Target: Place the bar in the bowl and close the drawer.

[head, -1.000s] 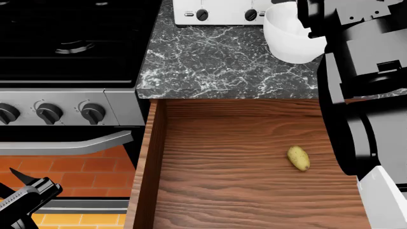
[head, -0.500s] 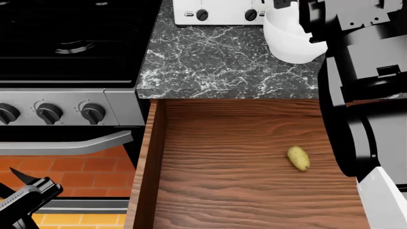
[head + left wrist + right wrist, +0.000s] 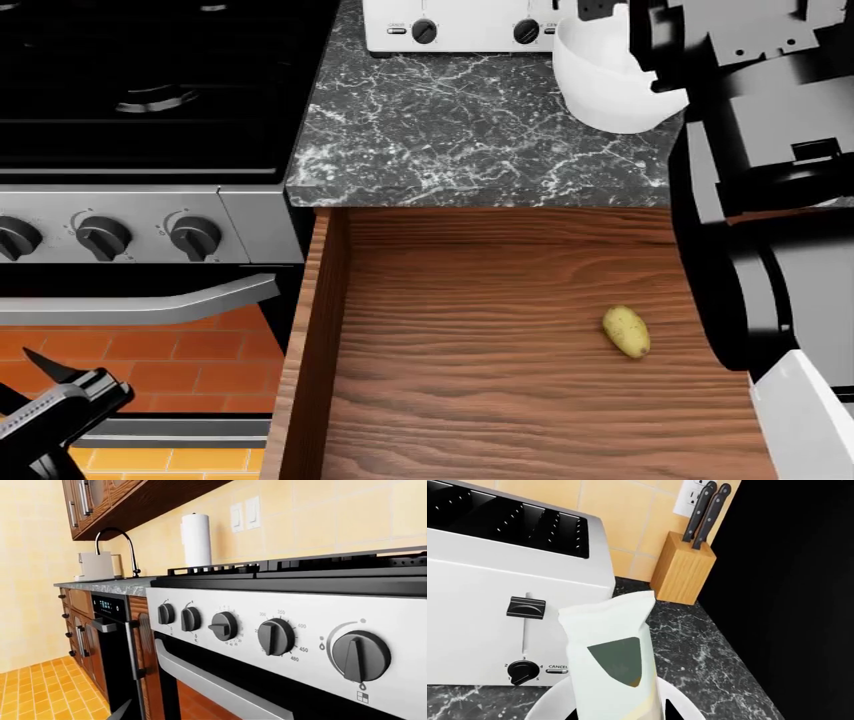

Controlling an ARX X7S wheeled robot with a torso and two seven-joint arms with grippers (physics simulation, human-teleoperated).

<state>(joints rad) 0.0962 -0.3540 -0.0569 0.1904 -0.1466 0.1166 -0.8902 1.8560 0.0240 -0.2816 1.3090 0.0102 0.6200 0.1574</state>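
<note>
The bar [image 3: 614, 655] is a white wrapped packet with a dark green patch. My right gripper [image 3: 621, 711] is shut on it, a dark fingertip [image 3: 668, 707] showing on each side. The bar stands over the white bowl [image 3: 603, 85], whose rim [image 3: 547, 707] curves beneath it. The bowl sits on the marble counter [image 3: 454, 130] in front of the toaster. The wooden drawer [image 3: 302, 350] is pulled wide open below the counter, its handle out of view. My left gripper [image 3: 47, 395] hangs open low by the oven, away from all of it.
A small yellowish potato [image 3: 626, 331] lies in the drawer. A white toaster [image 3: 487, 605] and a knife block [image 3: 684, 570] stand behind the bowl. The stove [image 3: 134, 100] with its knobs and oven handle [image 3: 147, 305] is at the left. My right arm [image 3: 761, 200] covers the drawer's right side.
The right arm has edged slightly toward the front, and a bit of the bar now shows above the bowl's far rim. The left gripper has barely drifted.
</note>
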